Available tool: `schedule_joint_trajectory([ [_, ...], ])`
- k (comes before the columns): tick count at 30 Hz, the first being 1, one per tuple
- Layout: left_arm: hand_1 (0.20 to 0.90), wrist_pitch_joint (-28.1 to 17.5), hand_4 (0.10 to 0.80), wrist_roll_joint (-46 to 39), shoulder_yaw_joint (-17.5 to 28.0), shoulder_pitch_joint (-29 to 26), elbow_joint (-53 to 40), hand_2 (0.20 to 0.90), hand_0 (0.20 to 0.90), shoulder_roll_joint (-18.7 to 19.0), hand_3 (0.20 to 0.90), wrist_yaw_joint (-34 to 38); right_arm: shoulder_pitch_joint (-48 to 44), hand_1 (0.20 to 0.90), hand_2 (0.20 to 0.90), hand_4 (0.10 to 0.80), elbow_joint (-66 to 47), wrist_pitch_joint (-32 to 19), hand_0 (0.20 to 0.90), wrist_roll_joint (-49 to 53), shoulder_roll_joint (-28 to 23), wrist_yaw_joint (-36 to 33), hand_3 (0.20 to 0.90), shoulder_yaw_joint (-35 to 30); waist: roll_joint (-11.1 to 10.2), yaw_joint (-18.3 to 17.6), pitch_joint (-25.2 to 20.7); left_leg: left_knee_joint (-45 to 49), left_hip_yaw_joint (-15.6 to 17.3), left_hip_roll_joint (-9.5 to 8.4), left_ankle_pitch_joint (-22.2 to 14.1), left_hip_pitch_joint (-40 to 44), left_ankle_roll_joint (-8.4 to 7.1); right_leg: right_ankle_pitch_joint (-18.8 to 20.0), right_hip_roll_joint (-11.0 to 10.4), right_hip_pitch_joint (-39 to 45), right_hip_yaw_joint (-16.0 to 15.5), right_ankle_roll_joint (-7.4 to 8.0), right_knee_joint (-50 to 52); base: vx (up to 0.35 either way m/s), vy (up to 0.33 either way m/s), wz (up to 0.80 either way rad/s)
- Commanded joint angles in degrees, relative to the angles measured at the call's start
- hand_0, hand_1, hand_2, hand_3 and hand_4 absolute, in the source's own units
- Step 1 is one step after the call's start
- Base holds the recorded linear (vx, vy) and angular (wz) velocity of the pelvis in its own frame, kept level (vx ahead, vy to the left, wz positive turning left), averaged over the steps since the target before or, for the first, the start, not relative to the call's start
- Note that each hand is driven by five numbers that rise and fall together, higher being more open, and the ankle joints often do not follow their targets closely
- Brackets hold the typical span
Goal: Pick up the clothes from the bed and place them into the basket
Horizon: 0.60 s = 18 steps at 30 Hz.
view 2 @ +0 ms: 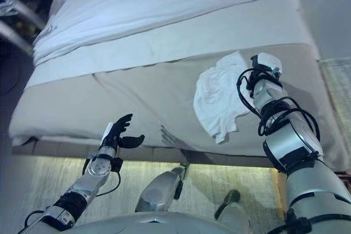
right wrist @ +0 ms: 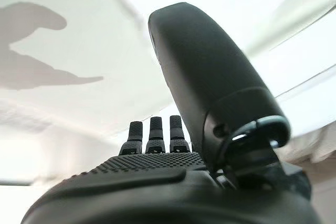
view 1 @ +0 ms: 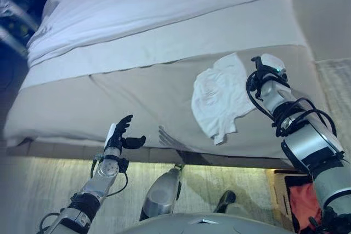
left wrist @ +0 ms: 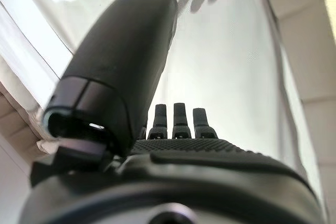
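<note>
**White garment on the bed edge, both hands empty**

A white garment point(view 1: 220, 98) is lying crumpled on the beige cover of the bed point(view 1: 137, 86), at the near edge, with its lower part lying just short of the bed's front edge. A white sheet point(view 1: 153, 4) is spread over the far part of the bed, well apart from the garment.

The right hand point(view 1: 270, 65) is being held over the bed just beside the garment, on its right; only the back of the hand and its white cover are shown from the head camera. In the right wrist view the fingers point(right wrist: 151, 135) are seen straight and released, with the thumb standing out and nothing between them.

The left hand point(view 1: 122, 134) is being held in front of the bed's near side, well apart from the garment, to its left. Its fingers point(left wrist: 175, 119) are released and straight, grasping nothing.

A red item point(view 1: 304, 198) is showing inside the basket below the bed's right corner; what it is cannot be told.
</note>
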Motion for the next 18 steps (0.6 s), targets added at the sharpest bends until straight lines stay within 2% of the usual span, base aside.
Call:
schedule_joint_trajectory([
  [1, 0.9, -7.05, 0.8, 1.28, -0.58, -6.78, -8.38, 0.9, 0.9, 4.59, 0.9, 1.82, -13.3, 0.9, 0.9, 0.8, -2.2, 1.51, 0.9, 0.25, -1.93, -2.1, 0.9, 4.73, -1.03, 2.45, 7.34, 12.3, -1.57, -3.01, -10.14, -3.5, 2.93, 1.57, -1.08, -0.48, -0.66, -3.79, 2.01, -0.063, 0.028, 0.24],
  [5, 0.9, -8.16, 0.8, 0.04, -0.41, -6.72, -10.77, 0.9, 0.9, 5.19, 0.9, 3.18, -14.56, 0.9, 0.9, 0.8, -1.37, 3.05, 0.9, 0.0, -1.59, -1.57, 0.9, 4.79, -0.12, 3.32, 10.51, 18.37, -1.73, -5.26, -12.15, -7.71, 4.48, -0.49, -3.33, -5.17, -0.51, -4.11, 9.82, -0.077, 0.073, 0.22],
  [7, 0.9, -9.14, 0.8, -0.12, 0.07, -5.66, -12.04, 0.9, 0.9, 5.45, 0.9, 3.63, -14.29, 0.9, 0.9, 0.8, -0.96, 3.6, 0.9, -0.34, -1.26, -1.56, 0.9, 4.58, -0.14, 3.83, 11.08, 23.48, -1.27, -6.32, -14.45, -11.54, 5.43, -2.27, -4.25, -8.57, -0.23, -4.5, 14.98, -0.025, 0.08, 0.21],
  [13, 0.9, -9.34, 0.8, -0.66, -0.03, -5.39, -14.52, 0.9, 0.9, 5.8, 0.9, 5.26, -12.65, 0.9, 0.9, 0.8, 0.3, 6.07, 0.9, -3.16, -0.54, 2.14, 0.9, 4.43, -0.2, 3.96, 11.08, 32.58, -0.45, -6.81, -18.24, -19.73, 6.73, -4.42, -4.74, -16.51, 1.2, -5.02, 23.71, -0.015, 0.031, 0.08],
  [18, 0.9, -10.16, 0.8, -0.55, -0.36, -5.43, -17.25, 0.9, 0.9, 6.26, 0.9, 6.95, -12.98, 0.9, 0.9, 0.8, 4.01, 12.53, 0.9, -6.99, -0.96, 9.96, 0.9, 7.5, 0.21, 4.1, 11.08, 36.79, -0.41, -7.11, -19.81, -24.27, 7.51, -5.58, -4.2, -20.82, 2.2, -5.42, 26.8, -0.023, -0.001, -0.02],
])
